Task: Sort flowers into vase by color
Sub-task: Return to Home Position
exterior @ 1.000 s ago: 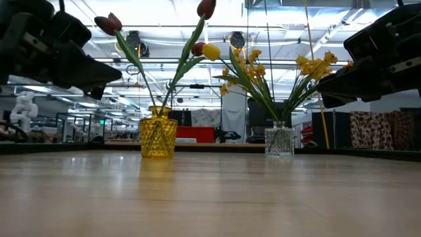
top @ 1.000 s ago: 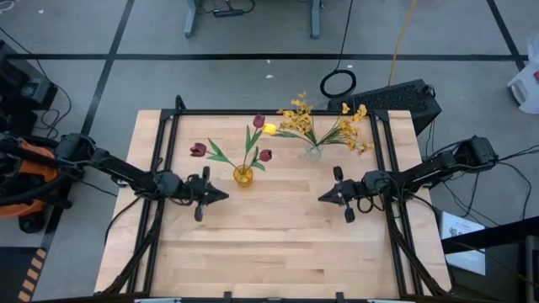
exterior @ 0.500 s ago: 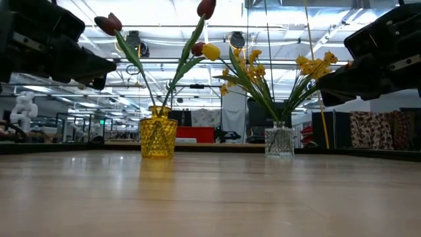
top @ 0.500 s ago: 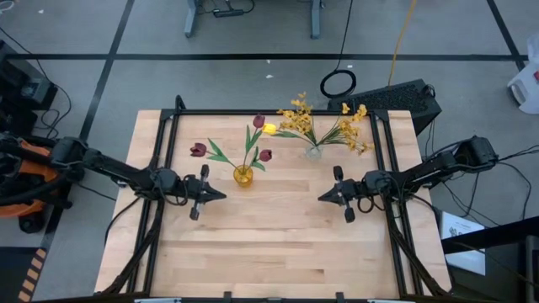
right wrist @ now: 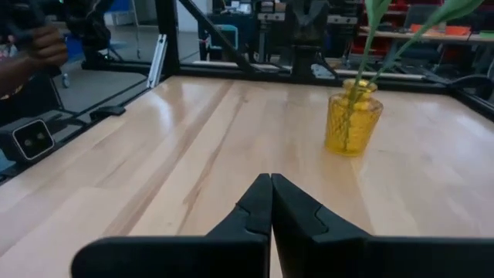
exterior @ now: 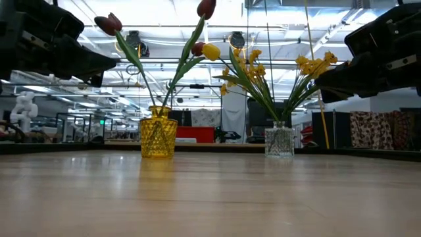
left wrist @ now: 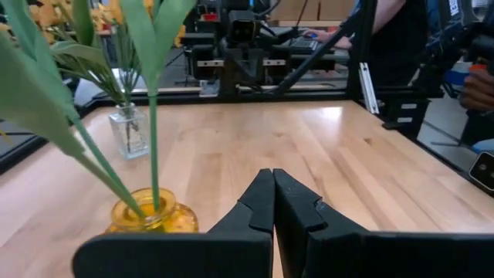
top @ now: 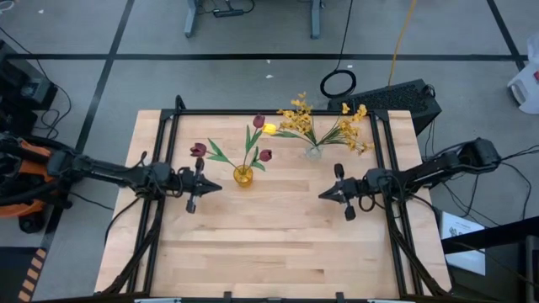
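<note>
A yellow glass vase [top: 242, 176] stands on the table and holds three dark red tulips [top: 198, 150] by their green stems. A clear glass vase [top: 313, 152] behind it to the right holds sprays of small yellow blossoms [top: 299, 113]. My left gripper [top: 221, 186] hovers shut just left of the yellow vase [left wrist: 150, 216], holding nothing. My right gripper [top: 321, 194] hovers shut at centre right, pointing toward the yellow vase [right wrist: 353, 122], also with nothing in it.
A black frame [top: 278, 112] runs along the table's far, left and right edges. Bare wood [top: 269, 244] fills the table's near half. A person's hand [right wrist: 35, 46] shows beyond the table in the right wrist view.
My left gripper has drawn back toward the table's left edge and risen a little, rolling slightly about its own axis; it stays shut. The vases and flowers have not moved.
</note>
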You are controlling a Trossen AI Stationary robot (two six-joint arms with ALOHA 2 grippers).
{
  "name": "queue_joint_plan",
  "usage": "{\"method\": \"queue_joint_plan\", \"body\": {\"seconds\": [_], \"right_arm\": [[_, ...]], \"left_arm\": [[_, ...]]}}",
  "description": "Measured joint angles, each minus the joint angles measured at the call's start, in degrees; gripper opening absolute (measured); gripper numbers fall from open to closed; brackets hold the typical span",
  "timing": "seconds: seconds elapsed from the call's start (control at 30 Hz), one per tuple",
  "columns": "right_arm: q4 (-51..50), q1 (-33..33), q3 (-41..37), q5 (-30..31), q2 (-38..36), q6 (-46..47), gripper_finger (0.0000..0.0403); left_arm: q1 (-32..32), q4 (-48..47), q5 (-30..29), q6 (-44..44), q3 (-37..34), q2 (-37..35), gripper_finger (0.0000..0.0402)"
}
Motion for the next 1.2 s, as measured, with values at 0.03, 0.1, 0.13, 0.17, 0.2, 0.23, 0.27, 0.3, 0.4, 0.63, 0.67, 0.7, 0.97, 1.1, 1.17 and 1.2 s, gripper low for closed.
{"method": "queue_joint_plan", "body": {"seconds": [0.03,0.1,0.13,0.17,0.2,0.23,0.27,0.3,0.4,0.63,0.67,0.7,0.97,1.1,1.17,1.2], "right_arm": [[-1.5,-0.5,0.0,-0.4,-1.1,0.0,0.0],[-4.2,-1.6,0.0,-0.5,-3.4,0.2,0.0],[-5.6,-2.1,0.0,-0.5,-4.7,0.3,0.0],[-6.9,-2.5,0.0,-0.7,-5.9,0.4,0.0],[-8.1,-2.9,0.0,-1.4,-7.2,0.4,0.0],[-8.9,-3.3,0.0,-2.3,-8.2,0.4,0.0],[-9.5,-3.7,0.0,-3.0,-9.3,0.4,0.0],[-10.3,-4.0,0.0,-3.4,-10.4,0.5,0.0],[-13.3,-4.8,0.0,-3.6,-13.2,0.4,0.0],[-17.2,-6.7,0.0,-3.6,-18.7,0.8,0.0],[-17.8,-6.8,0.0,-3.6,-19.5,0.9,0.0],[-18.5,-7.0,0.0,-3.6,-20.3,0.9,0.0],[-24.9,-7.4,0.0,-3.5,-27.5,1.4,0.0],[-28.1,-7.3,0.0,-3.1,-30.9,1.5,0.0],[-29.0,-7.3,0.0,-3.0,-32.4,1.6,0.0],[-29.5,-7.3,0.0,-3.0,-33.2,1.7,0.0]], "left_arm": [[0.2,-1.0,0.0,0.0,0.0,-1.0,0.0001],[0.3,-3.0,0.0,0.0,0.0,-2.8,0.0001],[0.3,-3.8,0.0,0.0,0.0,-3.7,0.0001],[0.3,-4.6,0.0,-0.1,0.0,-4.5,0.0],[0.3,-5.5,0.1,-0.1,0.0,-5.2,0.0],[0.3,-6.3,0.1,-0.1,0.0,-5.8,0.0],[0.3,-7.0,0.1,-0.1,0.0,-6.4,0.0],[0.3,-7.8,0.1,-0.2,0.0,-7.0,0.0],[0.3,-9.3,0.1,-0.2,0.0,-8.5,0.0],[0.2,-12.2,-0.7,-0.3,0.0,-11.0,0.0],[0.2,-12.4,-0.7,-0.3,0.0,-11.2,0.0],[0.2,-12.7,-0.7,-0.4,0.0,-11.5,0.0],[0.2,-16.2,-1.5,-1.4,0.0,-14.9,0.0],[0.2,-17.5,-2.7,-1.3,0.0,-17.1,0.0],[0.2,-17.9,-2.8,-1.4,0.0,-17.9,0.0],[0.2,-18.1,-2.8,-1.7,0.0,-18.3,0.0]]}}
